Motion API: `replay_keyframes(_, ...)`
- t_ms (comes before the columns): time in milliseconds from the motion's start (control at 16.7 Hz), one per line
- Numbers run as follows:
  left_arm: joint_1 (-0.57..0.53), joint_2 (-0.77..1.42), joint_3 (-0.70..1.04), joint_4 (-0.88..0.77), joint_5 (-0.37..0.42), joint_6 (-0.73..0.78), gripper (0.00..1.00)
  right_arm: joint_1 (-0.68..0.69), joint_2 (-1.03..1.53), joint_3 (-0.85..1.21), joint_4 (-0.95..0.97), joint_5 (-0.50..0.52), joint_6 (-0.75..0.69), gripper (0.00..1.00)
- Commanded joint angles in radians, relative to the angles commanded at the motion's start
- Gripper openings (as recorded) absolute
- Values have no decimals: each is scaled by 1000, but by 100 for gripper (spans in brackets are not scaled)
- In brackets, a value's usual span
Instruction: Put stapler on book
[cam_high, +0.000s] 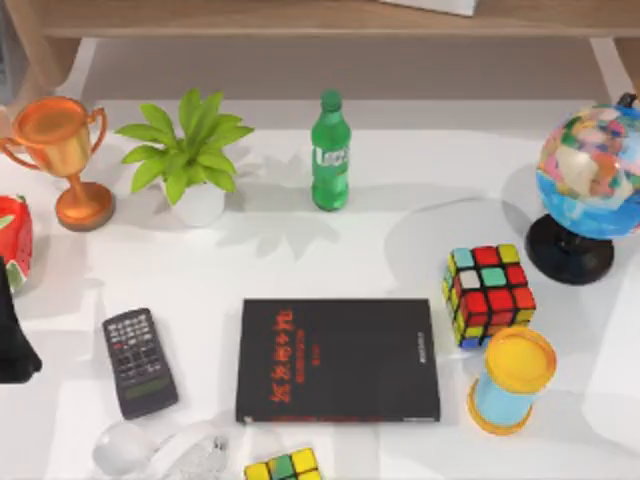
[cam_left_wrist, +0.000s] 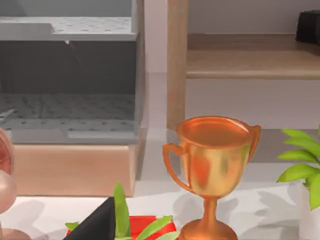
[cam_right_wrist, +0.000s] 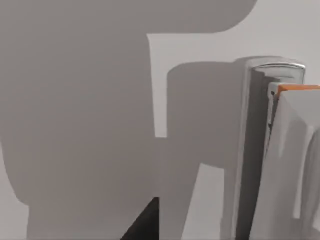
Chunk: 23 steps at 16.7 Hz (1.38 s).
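- Above the white tabletop (cam_right_wrist: 75, 125), your right gripper (cam_right_wrist: 146, 222) shows as a dark tip, and you cannot tell how far it is open or whether it holds anything.
- Near that tip, but apart from it, the grey and silver stapler with an orange insert (cam_right_wrist: 280, 160) rests on the table.
- You find the large flat black book with red characters (cam_high: 338, 360) lying at the table's front middle, between a dark grey calculator and a multicoloured puzzle cube (cam_high: 489, 293). The stapler is not yet on it.
- Your left arm (cam_high: 14, 335) sits parked at the table's left edge, near a copper trophy cup (cam_high: 62, 150).
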Motion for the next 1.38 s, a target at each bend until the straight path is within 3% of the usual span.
replay_keyframes(420, 0, 0, 0, 0, 0, 0, 100, 0, 0, 0, 0, 0, 0, 2)
replay_keyframes(1080, 0, 0, 0, 0, 0, 0, 100, -5, -10, -1, -6, 1, 8, 0)
replay_keyframes(1380, 0, 0, 0, 0, 0, 0, 100, 0, -173, -43, -58, 38, 146, 0)
